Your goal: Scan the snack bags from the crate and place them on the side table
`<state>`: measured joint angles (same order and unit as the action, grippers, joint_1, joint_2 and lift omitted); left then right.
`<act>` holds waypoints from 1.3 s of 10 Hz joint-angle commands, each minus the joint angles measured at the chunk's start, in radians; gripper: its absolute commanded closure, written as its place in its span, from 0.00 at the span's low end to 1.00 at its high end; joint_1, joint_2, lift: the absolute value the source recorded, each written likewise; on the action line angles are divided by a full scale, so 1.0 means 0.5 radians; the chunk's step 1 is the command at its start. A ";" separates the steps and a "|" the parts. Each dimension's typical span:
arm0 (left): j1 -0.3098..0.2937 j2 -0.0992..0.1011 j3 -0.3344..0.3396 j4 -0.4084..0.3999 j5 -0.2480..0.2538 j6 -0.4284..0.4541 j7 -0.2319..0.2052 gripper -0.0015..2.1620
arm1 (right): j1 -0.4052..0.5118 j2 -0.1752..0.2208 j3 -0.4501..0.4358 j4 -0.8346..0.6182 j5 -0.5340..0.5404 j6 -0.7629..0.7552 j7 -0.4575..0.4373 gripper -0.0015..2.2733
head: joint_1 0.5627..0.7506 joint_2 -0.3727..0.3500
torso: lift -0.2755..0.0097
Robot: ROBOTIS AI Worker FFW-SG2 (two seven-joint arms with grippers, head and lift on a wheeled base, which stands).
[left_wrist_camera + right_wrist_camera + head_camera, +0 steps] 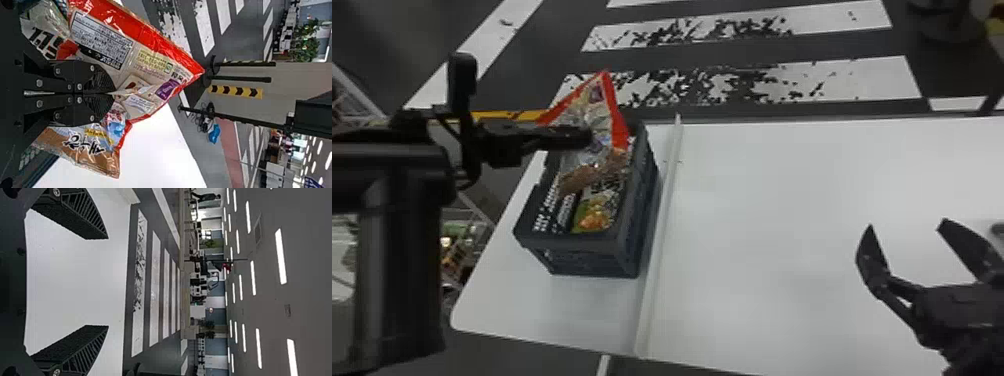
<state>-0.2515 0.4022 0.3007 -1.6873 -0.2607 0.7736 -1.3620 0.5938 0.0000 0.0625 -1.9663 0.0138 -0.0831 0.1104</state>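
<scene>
Evidently the left pincer [111,93] is closed on the red bag [587,107], film nipped between its fingers, left of centre in the head view, where the bag rises above the crate [582,243]. The hold leaves the printed label [101,39] bare, which should suit scanning. I cannot tell whether the bag's foot is free of the crate — the bag's brown lower end lies close to it and might drag, so a straight lift looks wise. At lower right, the right pincer [906,225] is spread wide and empty over the worktop [782,200], perhaps to leave the left arm room
</scene>
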 commanded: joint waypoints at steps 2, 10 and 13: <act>0.034 -0.126 -0.031 -0.356 0.067 0.286 0.003 0.99 | 0.009 0.002 0.001 -0.010 0.000 -0.007 -0.003 0.03 | 0.70 0.79 | 0.64; 0.147 -0.715 -0.712 -0.562 -0.055 0.544 0.322 0.99 | 0.080 0.002 -0.008 -0.093 -0.025 -0.031 -0.061 0.03 | 0.70 0.41 | 0.64; 0.187 -0.718 -0.988 -0.298 -0.040 0.458 0.521 0.99 | 0.113 0.002 -0.039 -0.142 -0.052 -0.031 -0.175 0.03 | 0.70 0.27 | 0.64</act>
<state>-0.1614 0.0441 -0.1672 -1.8698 -0.2849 1.0208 -1.1052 0.6472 0.0000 0.0463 -2.0331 -0.0081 -0.0988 0.0211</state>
